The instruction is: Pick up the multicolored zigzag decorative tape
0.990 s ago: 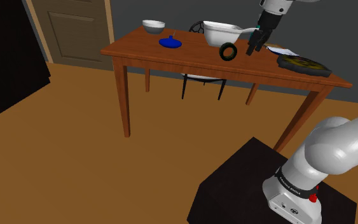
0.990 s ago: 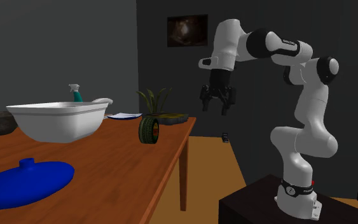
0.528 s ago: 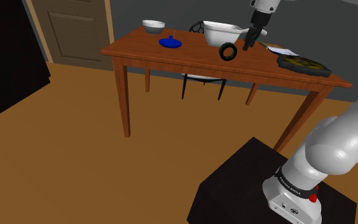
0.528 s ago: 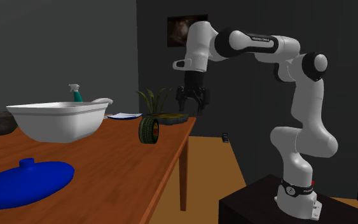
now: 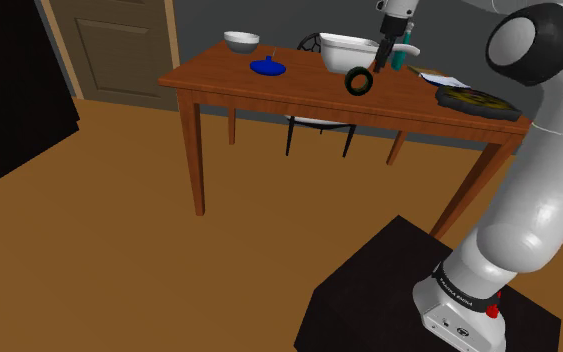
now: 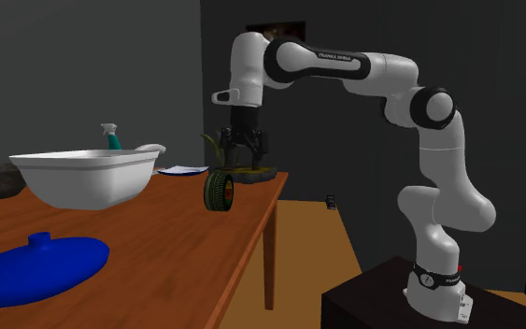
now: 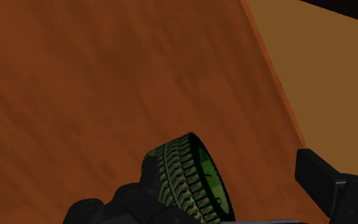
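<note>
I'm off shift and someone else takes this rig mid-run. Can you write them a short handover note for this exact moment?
Gripper: open, holding nothing, poised just above the tape roll.
Tape roll: green zigzag pattern, standing on its edge on the wooden table, near the white basin. In the wrist view it sits between the fingers, close to one of them; I cannot tell if they touch.
Done: gripper lined up over the roll.
Left: lower, close on the roll, lift it.
</note>
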Tool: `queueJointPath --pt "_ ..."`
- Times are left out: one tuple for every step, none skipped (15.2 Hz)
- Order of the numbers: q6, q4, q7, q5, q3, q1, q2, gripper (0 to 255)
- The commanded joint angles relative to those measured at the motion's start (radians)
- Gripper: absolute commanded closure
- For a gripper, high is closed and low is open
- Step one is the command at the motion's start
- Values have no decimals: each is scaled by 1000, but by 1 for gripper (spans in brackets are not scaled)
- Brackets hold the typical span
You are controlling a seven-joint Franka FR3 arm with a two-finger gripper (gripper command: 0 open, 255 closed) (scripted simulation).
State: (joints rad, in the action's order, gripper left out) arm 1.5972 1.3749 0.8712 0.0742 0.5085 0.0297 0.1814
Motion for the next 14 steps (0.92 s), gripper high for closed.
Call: queueJointPath --pt "-54 -160 79 62 7 51 133 0" --pt "-90 -253 109 90 4 83 201 0" --pt "-109 -301 121 103 -1 102 233 0" --pt "-90 -273 120 97 -4 98 224 0" --pt "-71 -247 119 93 -4 92 216 0" --pt "-54 -223 119 89 -4 87 209 0" --pt "-36 -199 118 86 -4 82 202 0" --pt "-19 -176 117 83 -4 77 196 0" --pt "-3 -154 117 81 -4 73 190 0" --pt "14 -133 116 78 -4 69 185 0" --pt "23 -121 116 77 -4 67 183 0" --pt "23 -121 116 77 -4 67 182 0" --pt "25 -117 114 76 -4 65 180 255" --pt "24 -118 114 76 -4 65 180 255"
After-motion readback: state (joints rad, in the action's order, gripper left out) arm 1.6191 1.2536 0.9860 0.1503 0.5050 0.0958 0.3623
